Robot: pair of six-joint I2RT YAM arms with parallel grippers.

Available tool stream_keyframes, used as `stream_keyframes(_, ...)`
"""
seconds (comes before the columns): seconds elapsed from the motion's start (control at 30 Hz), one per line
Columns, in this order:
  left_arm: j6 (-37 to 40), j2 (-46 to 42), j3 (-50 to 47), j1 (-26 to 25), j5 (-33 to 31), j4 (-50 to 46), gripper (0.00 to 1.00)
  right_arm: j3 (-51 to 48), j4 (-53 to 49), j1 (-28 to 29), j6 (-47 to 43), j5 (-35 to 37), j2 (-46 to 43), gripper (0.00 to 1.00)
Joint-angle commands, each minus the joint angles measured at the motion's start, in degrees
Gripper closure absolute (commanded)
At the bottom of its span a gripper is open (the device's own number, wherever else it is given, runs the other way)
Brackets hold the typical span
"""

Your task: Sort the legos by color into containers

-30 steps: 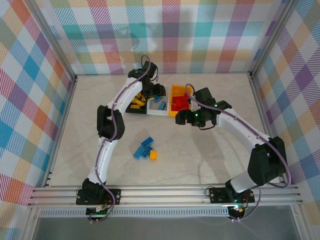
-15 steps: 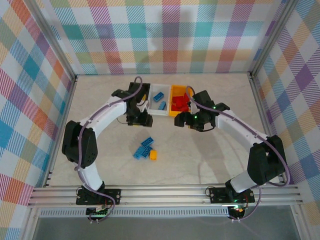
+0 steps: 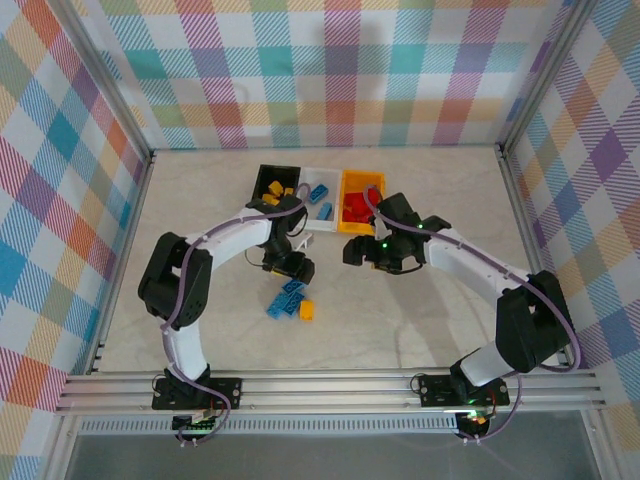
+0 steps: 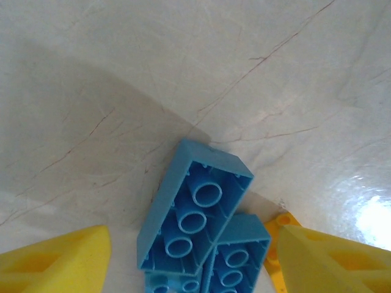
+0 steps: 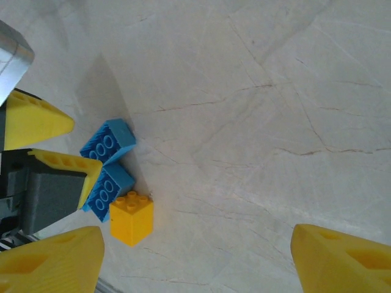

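Three blue legos and a yellow lego lie loose on the table. My left gripper hangs just above them, open and holding nothing. In the left wrist view the blue legos lie upside down between its yellow fingers, with the yellow lego at the right finger. My right gripper is open and empty in front of the yellow-orange bin, which holds red legos. The right wrist view has the blue legos and yellow lego at its left. The black bin holds yellow legos, the white bin blue ones.
The three bins stand side by side at the back middle of the marble-patterned table. Metal frame rails run along the near edge, and checked walls close in the other sides. The left gripper's fingers show in the right wrist view.
My left arm has swung from over the black bin toward me, down to the loose legos, uncovering the bin. The right gripper has drifted a little left and toward me.
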Motion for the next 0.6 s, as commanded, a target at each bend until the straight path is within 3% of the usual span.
stream_keyframes(0.0, 1.97, 1.73, 1.04, -0.62, 0.0, 0.48, 0.28, -0.75, 0.78, 0.33, 1.01, 0.98, -2.08, 0.19)
stream_keyframes(0.43, 1.59, 7.88, 2.14, -1.25, -1.39, 1.53, 0.32, 1.38, 0.56, 0.34, -0.07, 0.73, 0.31, 0.19)
stream_keyframes(0.57, 0.5, 9.16, 2.79, -1.17, -3.71, 1.84, 0.51, 2.61, -0.36, 0.32, -1.04, 1.0, 0.61, 0.19)
